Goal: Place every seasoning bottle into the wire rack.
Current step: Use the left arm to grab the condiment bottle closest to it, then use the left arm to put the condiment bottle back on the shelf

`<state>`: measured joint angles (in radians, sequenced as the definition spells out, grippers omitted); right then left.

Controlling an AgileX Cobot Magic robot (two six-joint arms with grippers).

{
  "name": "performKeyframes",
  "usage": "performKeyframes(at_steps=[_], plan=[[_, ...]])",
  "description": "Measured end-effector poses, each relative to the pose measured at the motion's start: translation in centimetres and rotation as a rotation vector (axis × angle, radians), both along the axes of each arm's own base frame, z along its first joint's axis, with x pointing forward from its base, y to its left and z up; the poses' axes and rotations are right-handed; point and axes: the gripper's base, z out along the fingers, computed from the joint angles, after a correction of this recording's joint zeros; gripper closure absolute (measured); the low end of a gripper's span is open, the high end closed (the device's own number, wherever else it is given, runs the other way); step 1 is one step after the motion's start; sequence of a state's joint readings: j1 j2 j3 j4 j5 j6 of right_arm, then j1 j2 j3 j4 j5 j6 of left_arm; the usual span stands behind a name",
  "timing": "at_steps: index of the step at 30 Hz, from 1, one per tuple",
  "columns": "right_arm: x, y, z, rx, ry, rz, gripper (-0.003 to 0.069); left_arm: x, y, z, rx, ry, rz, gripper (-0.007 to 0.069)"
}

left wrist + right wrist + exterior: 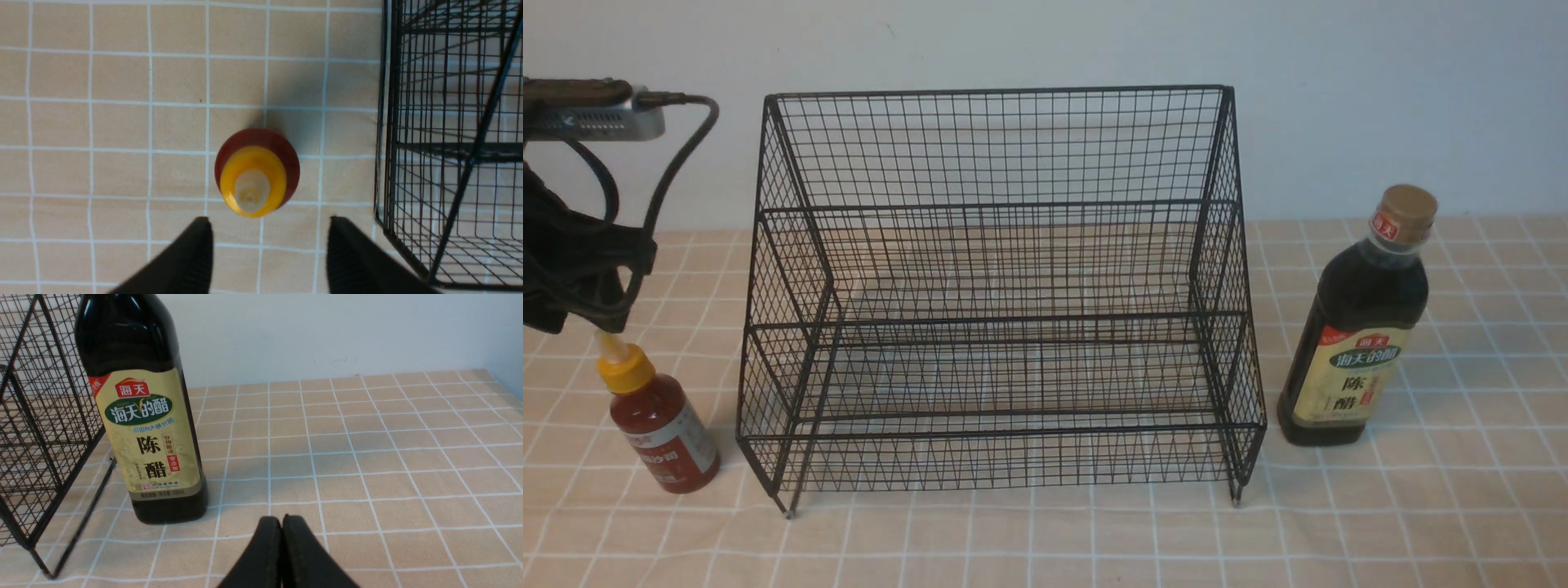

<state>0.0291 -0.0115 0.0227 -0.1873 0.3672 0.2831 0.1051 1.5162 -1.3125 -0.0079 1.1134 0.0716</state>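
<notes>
On the checked desk (pixel 1045 539), just left of the front left leg of the wire rack (pixel 1005 269), the red-sauce bottle (pixel 662 425) is seen standing upright, outside the rack. The left hand (pixel 267 228) is poised above it, its fingers (pixel 184 261) spread wide; the yellow nozzle cap (pixel 253 185) is not touched by them. To the right of the rack, the right hand (pixel 282 539) is seen low over the desk, its fingers pressed together with nothing held. Slightly farther back, the vinegar bottle (pixel 1356 327) is set upright just beside the rack's right side, outside it and apart from that hand.
</notes>
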Motion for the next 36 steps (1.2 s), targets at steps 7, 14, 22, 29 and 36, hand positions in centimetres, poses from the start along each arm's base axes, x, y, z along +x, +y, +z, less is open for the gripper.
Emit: performKeyframes(at_steps=[7,14,22,29,36], plan=[[0.0,0.0,0.0,0.0,0.0,0.0,0.0673,2.1,0.3,-3.1,0.006,0.07,-0.002,-0.0001],[0.0,0.0,0.0,0.0,0.0,0.0,0.0673,3.5,0.5,-6.1,0.002,0.147,0.0,0.0049],[0.0,0.0,0.0,0.0,0.0,0.0,0.0673,3.5,0.6,-6.5,0.004,0.174,0.002,0.034],[0.0,0.0,0.0,0.0,0.0,0.0,0.0673,2.8,0.8,-4.2,0.029,0.221,0.0,0.0337],[0.0,0.0,0.0,0.0,0.0,0.0,0.0673,0.1,0.3,4.6,0.037,-0.055,0.007,0.0337]])
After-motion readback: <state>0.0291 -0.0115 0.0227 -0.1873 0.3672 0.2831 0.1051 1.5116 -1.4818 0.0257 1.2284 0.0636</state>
